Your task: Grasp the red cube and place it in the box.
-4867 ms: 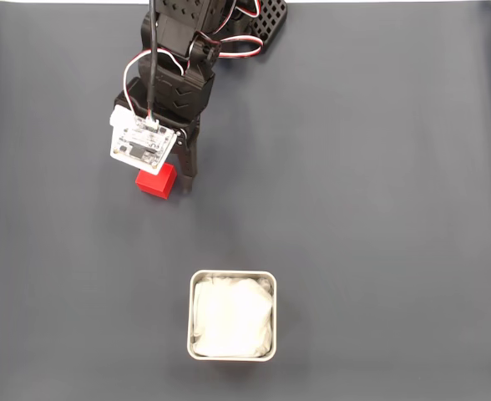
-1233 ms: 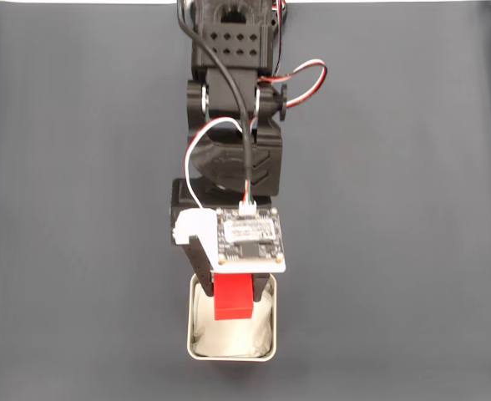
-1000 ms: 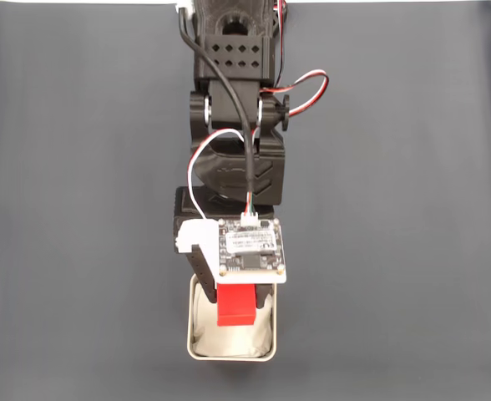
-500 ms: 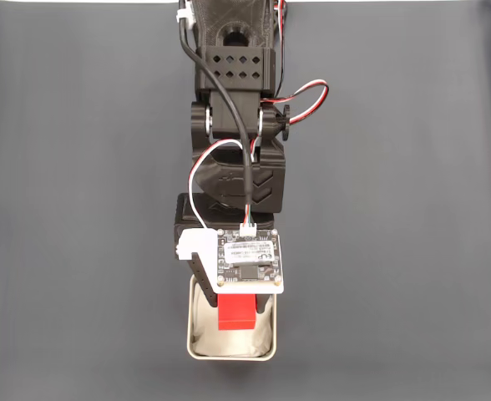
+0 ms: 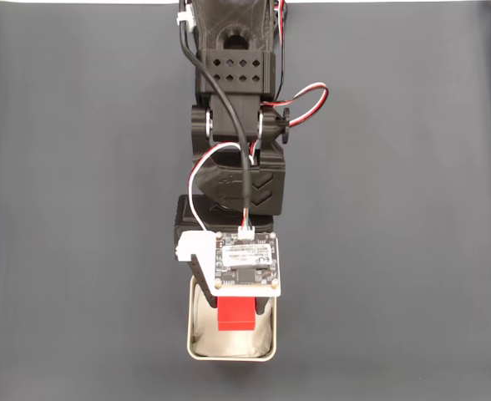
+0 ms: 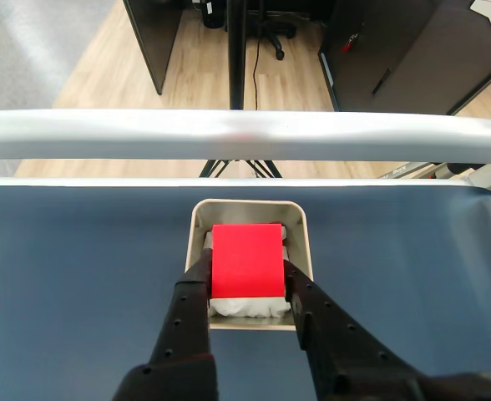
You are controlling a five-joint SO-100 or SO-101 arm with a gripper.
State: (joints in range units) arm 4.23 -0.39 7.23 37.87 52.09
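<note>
Grey mat (image 5: 412,209); one box (image 6: 302,224); fingers (image 6: 247,280) clamp one red cube (image 6: 246,260) above it.

Item count: one red cube (image 6: 246,260), one box (image 6: 301,224), white and square with rounded corners. One arm (image 5: 235,125) carrying one gripper (image 6: 247,282) with two black fingers (image 6: 194,284). One circuit board (image 5: 246,263) mounted on it.

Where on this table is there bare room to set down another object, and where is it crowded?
Free: the dark mat left and right of the arm and beside the box. Crowded: the box, where the gripper holds the red cube.
</note>
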